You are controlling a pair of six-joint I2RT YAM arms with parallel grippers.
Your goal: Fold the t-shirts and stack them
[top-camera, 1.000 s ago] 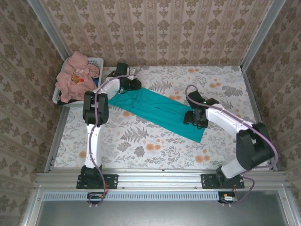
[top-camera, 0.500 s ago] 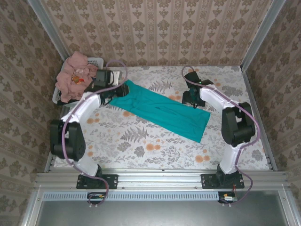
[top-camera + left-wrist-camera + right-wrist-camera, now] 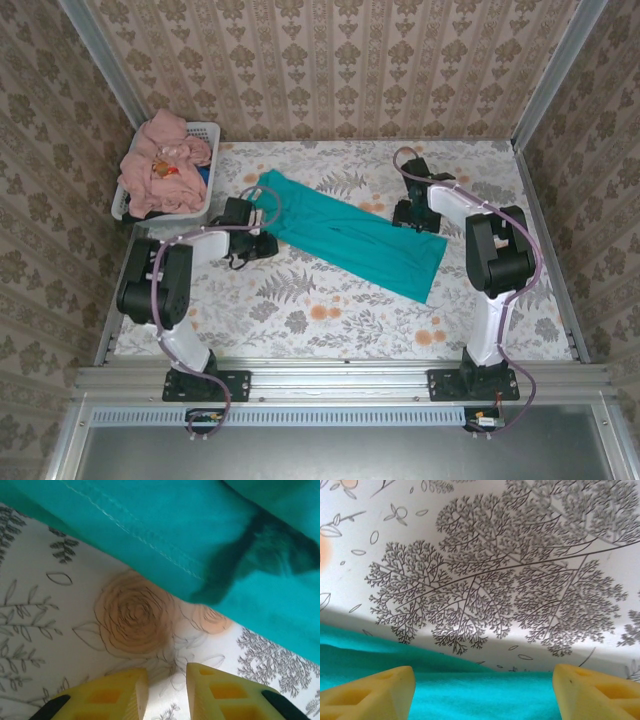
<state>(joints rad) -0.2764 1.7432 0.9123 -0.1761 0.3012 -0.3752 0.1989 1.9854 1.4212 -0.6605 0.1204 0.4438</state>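
Teal t-shirt: limp, light cloth. Pinch its hem ahead of your narrow, empty left fingers; right fingers wide.

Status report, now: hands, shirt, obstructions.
Left hand narrowly open, empty, beside left end of teal t-shirt. Right hand wide open over its far edge. Shirt lies flat, a long strip. Pink shirts in laundry basket, nothing in the way.

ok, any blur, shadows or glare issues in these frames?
Top external: evenly lit, sharp, no glare. Left wrist: left gripper soft, dark shadow on the teal t-shirt fold. Right wrist: tablecloth print crisp, right gripper blurred, shadow band along the shirt edge.
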